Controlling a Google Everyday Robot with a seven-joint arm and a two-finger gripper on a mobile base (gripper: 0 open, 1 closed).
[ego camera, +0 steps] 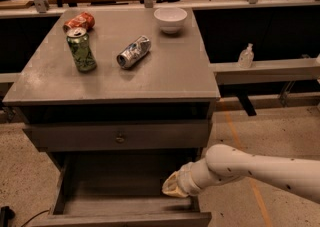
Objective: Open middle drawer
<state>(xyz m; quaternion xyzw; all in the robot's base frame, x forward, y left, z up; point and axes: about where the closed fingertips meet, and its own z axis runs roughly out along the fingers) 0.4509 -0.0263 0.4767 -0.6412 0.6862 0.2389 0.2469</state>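
The middle drawer [120,218] is pulled far out below a closed grey drawer front with a small central knob [120,136]. Its shallow inside is bare, and its own knob is out of my view. My gripper [170,187] is at the end of the white arm [250,168], which reaches in from the right. It is inside the open drawer at the right front corner, just behind the drawer's front panel. The lowest drawer is hidden under the open one.
On the cabinet top [165,71] stand an upright green can [81,49], a silver can on its side [133,51], a crushed red can [79,21] and a white bowl [170,19]. A small bottle [245,56] stands on a ledge to the right. A workbench runs behind.
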